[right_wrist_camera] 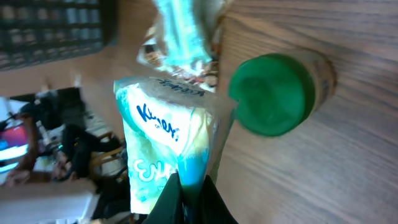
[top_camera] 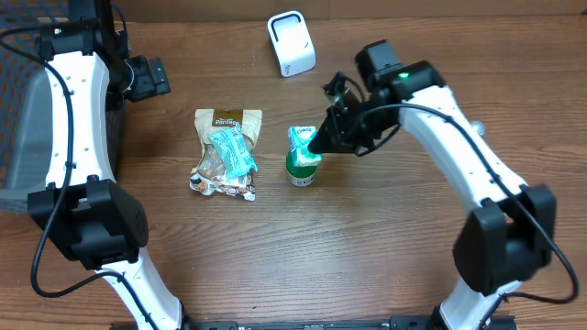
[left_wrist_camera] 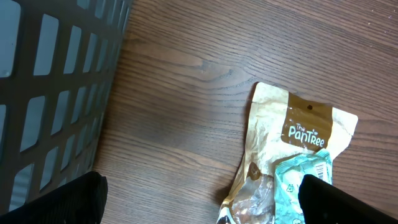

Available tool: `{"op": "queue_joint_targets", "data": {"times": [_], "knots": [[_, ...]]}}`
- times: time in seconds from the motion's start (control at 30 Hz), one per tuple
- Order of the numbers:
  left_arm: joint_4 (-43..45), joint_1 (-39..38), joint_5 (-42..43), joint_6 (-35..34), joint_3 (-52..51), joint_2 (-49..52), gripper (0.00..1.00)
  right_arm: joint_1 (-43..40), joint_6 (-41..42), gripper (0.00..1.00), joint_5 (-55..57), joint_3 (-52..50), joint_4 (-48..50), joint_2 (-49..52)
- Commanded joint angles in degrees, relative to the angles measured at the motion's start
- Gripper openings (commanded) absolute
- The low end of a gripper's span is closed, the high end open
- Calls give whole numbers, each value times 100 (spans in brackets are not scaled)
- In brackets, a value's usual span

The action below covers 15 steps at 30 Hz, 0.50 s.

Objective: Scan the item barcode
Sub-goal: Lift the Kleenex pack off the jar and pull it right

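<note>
Pinches tissue pack (top_camera: 301,140) tight in right gripper (top_camera: 317,143), with left gripper (top_camera: 158,78) wide, empty. Must carry it to scanner (top_camera: 291,43), beyond and slightly leftward.

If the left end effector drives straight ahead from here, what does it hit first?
Probably bare table, in the gap between the basket and the snack bag; depth is unclear.

Wood table (top_camera: 367,247) w/ snack bag (top_camera: 227,120), green-lid jar (top_camera: 301,170), white scanner (top_camera: 291,43) & grey basket (top_camera: 23,119).
</note>
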Motion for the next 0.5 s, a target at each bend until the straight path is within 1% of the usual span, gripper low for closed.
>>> {"op": "queue_joint_targets", "data": {"times": [0.0, 0.07, 0.17, 0.37, 0.4, 0.47], "knots": [[-2, 7, 22, 109, 140, 2, 100, -293, -715, 4, -750, 149, -232, -295], [-2, 7, 22, 109, 140, 2, 99, -437, -1067, 4, -1088, 149, -457, -295], [-2, 7, 22, 109, 140, 2, 100, -627, -1812, 4, -1574, 146, -870, -295], [-2, 7, 20, 109, 140, 2, 99, -920, -2813, 4, -1869, 146, -1631, -295], [-2, 7, 22, 109, 140, 2, 100, -984, -3246, 4, -2037, 146, -1895, -295], [-2, 7, 22, 109, 140, 2, 100, -1034, -3735, 4, -2251, 146, -2205, -295]]}}
